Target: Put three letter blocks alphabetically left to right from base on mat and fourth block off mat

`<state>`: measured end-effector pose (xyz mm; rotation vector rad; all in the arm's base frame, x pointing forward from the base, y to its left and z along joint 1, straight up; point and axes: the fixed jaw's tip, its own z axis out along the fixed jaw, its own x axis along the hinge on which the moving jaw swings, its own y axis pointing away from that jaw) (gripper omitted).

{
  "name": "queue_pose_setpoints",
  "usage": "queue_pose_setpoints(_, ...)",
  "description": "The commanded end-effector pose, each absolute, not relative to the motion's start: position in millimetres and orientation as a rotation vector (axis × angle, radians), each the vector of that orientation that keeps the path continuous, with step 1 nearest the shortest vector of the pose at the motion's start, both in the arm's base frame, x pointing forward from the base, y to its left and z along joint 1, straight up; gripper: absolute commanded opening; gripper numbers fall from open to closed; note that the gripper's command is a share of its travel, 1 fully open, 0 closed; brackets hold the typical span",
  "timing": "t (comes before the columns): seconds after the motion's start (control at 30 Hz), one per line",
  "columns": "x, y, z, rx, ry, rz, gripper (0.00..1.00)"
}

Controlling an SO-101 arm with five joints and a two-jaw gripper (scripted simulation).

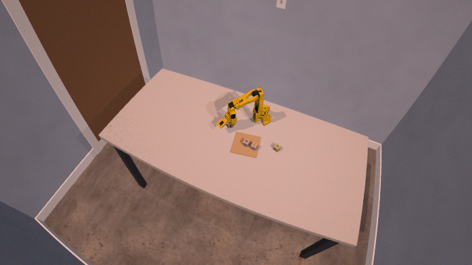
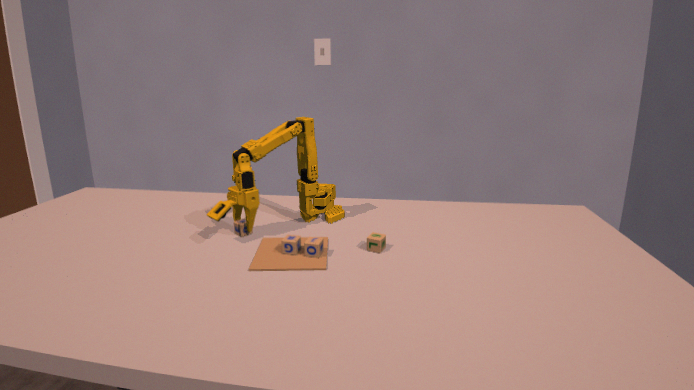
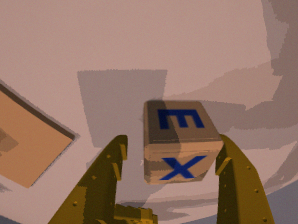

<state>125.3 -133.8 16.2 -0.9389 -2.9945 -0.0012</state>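
My gripper [image 1: 230, 125] [image 2: 244, 227] [image 3: 173, 145] is low over the table, its fingers on either side of a block [image 2: 239, 227] [image 3: 181, 137] with a blue X on top and a blue E on a side. The wrist view shows a gap at the left finger; the right finger is close to or touching the block. On the mat [image 1: 240, 150] [image 2: 263, 262] [image 3: 42, 157] stand two blue-lettered blocks: one [image 1: 245, 142] [image 2: 290, 245] with G on its front, another [image 1: 254, 145] [image 2: 313, 247] with O on its front. Their top letters are too small to read.
A green-lettered block [image 1: 277, 147] [image 2: 376, 243] stands on the table off the mat, right of it in the top and exterior views, with L on a side. The O-front block is near the mat's right edge. The arm's base [image 2: 321, 199] is behind the mat.
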Motion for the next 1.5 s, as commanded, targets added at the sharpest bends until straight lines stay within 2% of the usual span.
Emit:
queue_pose_setpoints(0.0, 130.8, -144.0, 26.0, -0.957, -3.051, 0.057, 0.25)
queue_pose_setpoints(0.5, 127.9, -148.0, 26.0, -0.957, -3.05, 0.059, 0.17)
queue_pose_setpoints(0.93, 127.5, -148.5, 26.0, -0.957, -3.05, 0.06, 0.16)
queue_pose_setpoints(1.27, 127.5, -148.5, 26.0, -0.957, -3.05, 0.06, 0.01)
queue_pose_setpoints(1.47, 127.5, -148.5, 26.0, -0.957, -3.05, 0.06, 0.0)
